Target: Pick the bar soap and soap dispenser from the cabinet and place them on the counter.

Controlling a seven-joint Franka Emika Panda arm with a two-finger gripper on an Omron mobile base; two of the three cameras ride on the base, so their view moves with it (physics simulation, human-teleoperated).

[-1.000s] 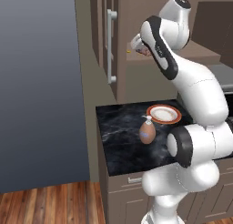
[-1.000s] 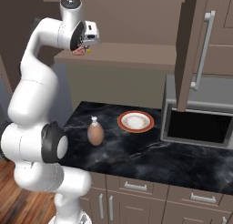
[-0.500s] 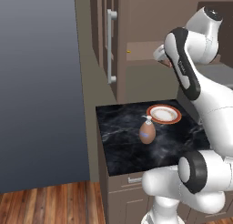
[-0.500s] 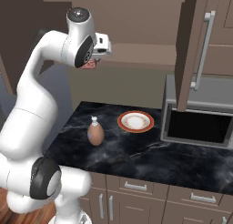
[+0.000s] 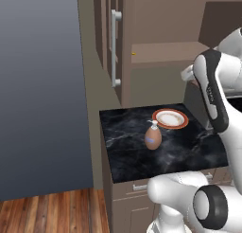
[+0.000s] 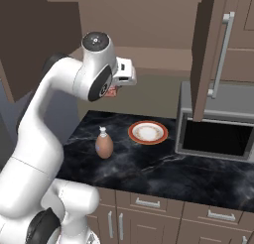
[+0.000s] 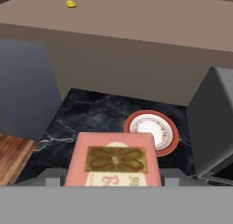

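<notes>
The bar soap (image 7: 113, 166) sat clamped between the gripper's (image 7: 113, 175) two fingers, label side facing the hand camera, held in the air above the near part of the counter (image 5: 127, 132) and below the cabinet's (image 6: 149, 20) open shelf. In the right base view the gripper (image 6: 113, 91) hung just in front of the shelf edge, with a sliver of the soap's pink wrapper showing under the hand. The soap dispenser (image 5: 152, 136) already stood upright on the counter, just left of and nearer than the plate (image 5: 170, 118), so the soap appeared to be the last item to set down. To finish this step well, the arm should probably lower the soap onto a bare stretch of the black slab, well apart from the dispenser and the plate rim and clear of the microwave (image 6: 218, 134) at the right, keeping the block flat so that it lands on its broad face, and part the fingers only once it rests on the surface. Compared with one second earlier, the arm had swung out from the cabinet interior and dropped lower, bringing the hand away from the shelf toward the counter; the grip had not changed, and the dispenser and plate stood where they were.
</notes>
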